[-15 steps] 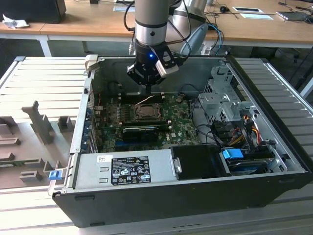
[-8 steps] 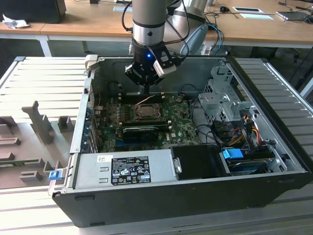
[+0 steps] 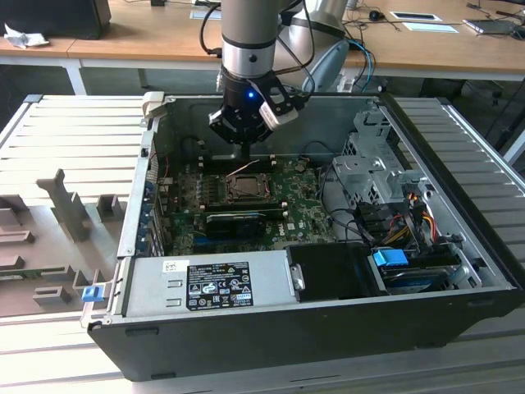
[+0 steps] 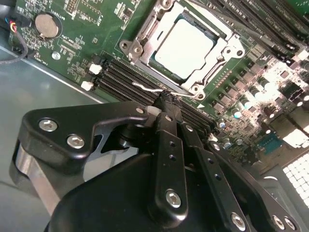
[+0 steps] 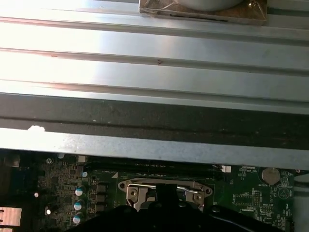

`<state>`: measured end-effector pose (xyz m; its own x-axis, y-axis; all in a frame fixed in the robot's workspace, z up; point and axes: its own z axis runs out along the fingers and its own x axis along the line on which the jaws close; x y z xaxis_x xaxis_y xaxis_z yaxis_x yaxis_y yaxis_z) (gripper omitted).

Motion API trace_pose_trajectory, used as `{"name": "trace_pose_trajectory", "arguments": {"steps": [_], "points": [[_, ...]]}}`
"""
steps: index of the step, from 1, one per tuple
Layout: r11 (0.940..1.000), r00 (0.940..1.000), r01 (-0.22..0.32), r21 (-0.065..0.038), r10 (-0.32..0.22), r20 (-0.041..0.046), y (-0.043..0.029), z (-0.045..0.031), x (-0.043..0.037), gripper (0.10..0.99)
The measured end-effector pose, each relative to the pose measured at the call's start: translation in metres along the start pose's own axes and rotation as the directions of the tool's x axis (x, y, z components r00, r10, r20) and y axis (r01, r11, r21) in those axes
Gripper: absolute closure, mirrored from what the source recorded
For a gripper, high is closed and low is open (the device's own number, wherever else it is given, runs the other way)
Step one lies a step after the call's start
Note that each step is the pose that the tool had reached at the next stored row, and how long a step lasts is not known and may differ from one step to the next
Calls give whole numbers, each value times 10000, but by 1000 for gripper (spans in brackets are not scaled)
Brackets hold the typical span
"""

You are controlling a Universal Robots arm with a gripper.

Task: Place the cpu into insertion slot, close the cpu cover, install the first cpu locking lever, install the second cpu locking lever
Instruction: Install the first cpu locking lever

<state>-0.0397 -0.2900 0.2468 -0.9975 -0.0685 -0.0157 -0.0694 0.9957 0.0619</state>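
The pale square cpu (image 4: 186,43) lies in the insertion slot (image 3: 246,187) on the green board inside the open computer case. The cpu cover (image 4: 223,52), a silvery metal frame, lies flat around the chip. A thin wire locking lever (image 4: 145,89) runs along the socket's edge nearest my gripper. In the second wrist view my gripper (image 4: 166,100) is shut, its black fingertips pressed together right at that lever's wire. In the exterior view the gripper (image 3: 246,154) hangs just behind the socket. The first wrist view has the socket (image 5: 164,189) just beyond the dark fingers.
Black memory slots (image 4: 120,79) lie between gripper and socket, with a coin battery (image 4: 47,25) to one side. The case holds a grey power supply (image 3: 205,283), a drive cage (image 3: 369,164) and coloured cables (image 3: 402,222). Grey fixtures (image 3: 70,205) stand at the exterior view's left.
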Motion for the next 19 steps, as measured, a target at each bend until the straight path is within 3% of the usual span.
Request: {"name": "trace_pose_trajectory", "arguments": {"steps": [2,13,19], "points": [[10000,10000,-2,-69,2,6,-1,16,1,980],[10000,10000,-1,-72,2,7,-2,33,0,980],[10000,10000,-1,-81,1,6,2,100,-12,980]]}}
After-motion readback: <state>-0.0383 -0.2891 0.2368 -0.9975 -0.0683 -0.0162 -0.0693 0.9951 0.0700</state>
